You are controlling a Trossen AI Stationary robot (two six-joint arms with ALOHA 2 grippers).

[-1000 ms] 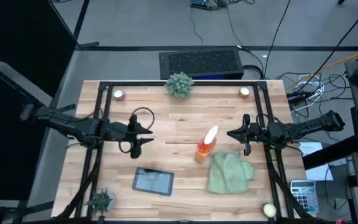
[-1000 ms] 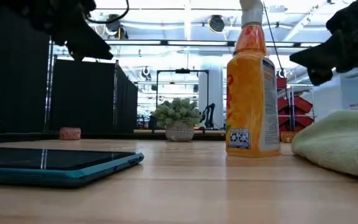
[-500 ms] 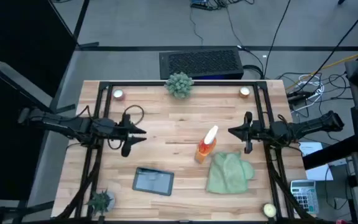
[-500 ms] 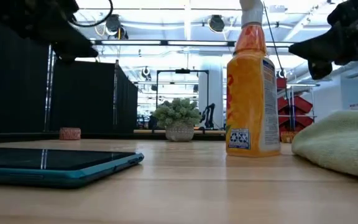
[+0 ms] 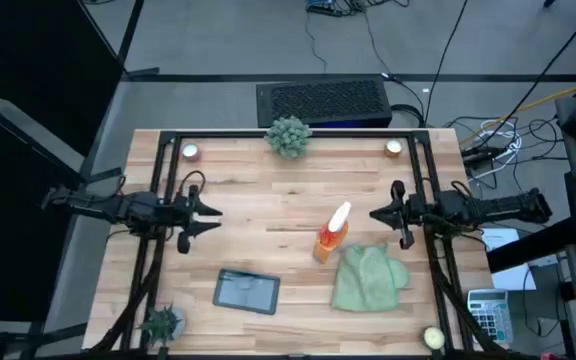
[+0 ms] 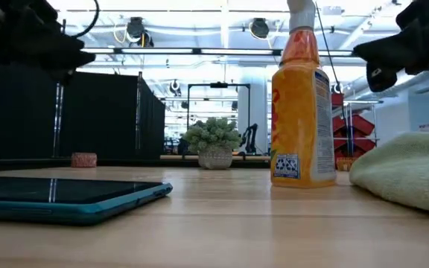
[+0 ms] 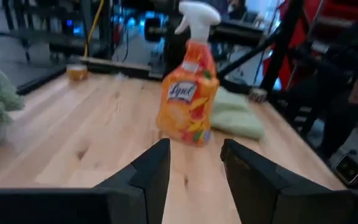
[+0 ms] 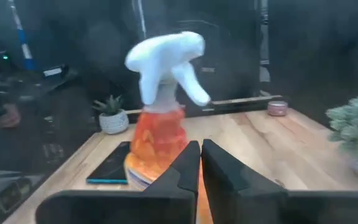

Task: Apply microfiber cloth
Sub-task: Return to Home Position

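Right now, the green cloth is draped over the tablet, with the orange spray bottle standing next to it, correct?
Not quite. The high view shows the microfiber cloth lying on the table itself, next to the orange spray bottle; the tablet lies uncovered on the bottle's other side.

microfiber cloth (image 5: 369, 279) just beside spray bottle (image 5: 331, 236), tablet (image 5: 247, 291) well apart
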